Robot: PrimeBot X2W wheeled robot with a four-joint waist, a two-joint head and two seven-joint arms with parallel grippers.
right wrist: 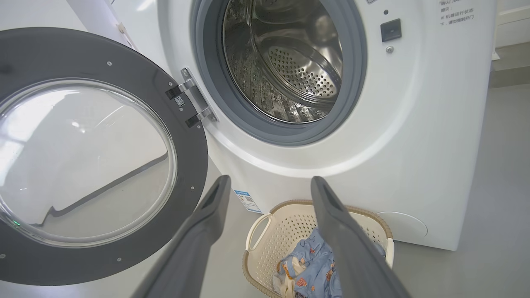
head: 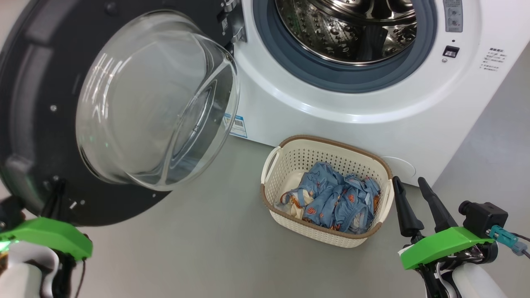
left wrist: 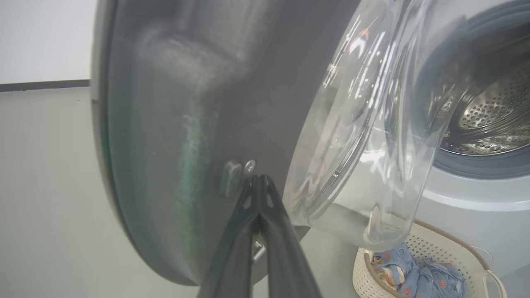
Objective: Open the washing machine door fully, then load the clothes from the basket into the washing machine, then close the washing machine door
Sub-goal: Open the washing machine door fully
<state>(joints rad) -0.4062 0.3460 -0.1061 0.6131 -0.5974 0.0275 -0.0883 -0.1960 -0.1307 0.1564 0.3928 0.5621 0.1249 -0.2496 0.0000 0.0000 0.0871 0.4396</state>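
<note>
Against the back of the scene stands the washing machine (head: 331, 103), a white front-loader whose round opening is uncovered, so the grey rubber ring (head: 290, 54) and the perforated steel drum (head: 343, 29) are open to view. No garment can be seen in the part of the drum that shows.

Hinged at the left side of that opening, the washing machine door (head: 25, 124) is swung well out to the robot's left. Its dark inner face is turned toward the head camera. The clear glass bowl (head: 157, 99) at its centre bulges toward the machine.

On the grey floor (head: 207, 248), just in front of the machine's lower panel and to the right of the door, sits the basket (head: 290, 165), upright. The clothes (head: 335, 198) lie crumpled inside it, heaped toward its near right part, with a cream patch at their left edge.

At the lower right, the right gripper (head: 409, 184) hovers just beside the basket's right rim, its fingers spread wide and holding nothing. In the right wrist view they point toward the machine front above the basket.

The left gripper (left wrist: 259, 182) is at the lower left, its fingers pressed together with nothing between them. Their tips are at the door's inner face, beside a small screw (left wrist: 249, 166); actual contact cannot be confirmed.

A small blue sticker (head: 239, 126) sits low on the machine front, partly behind the glass bowl.
</note>
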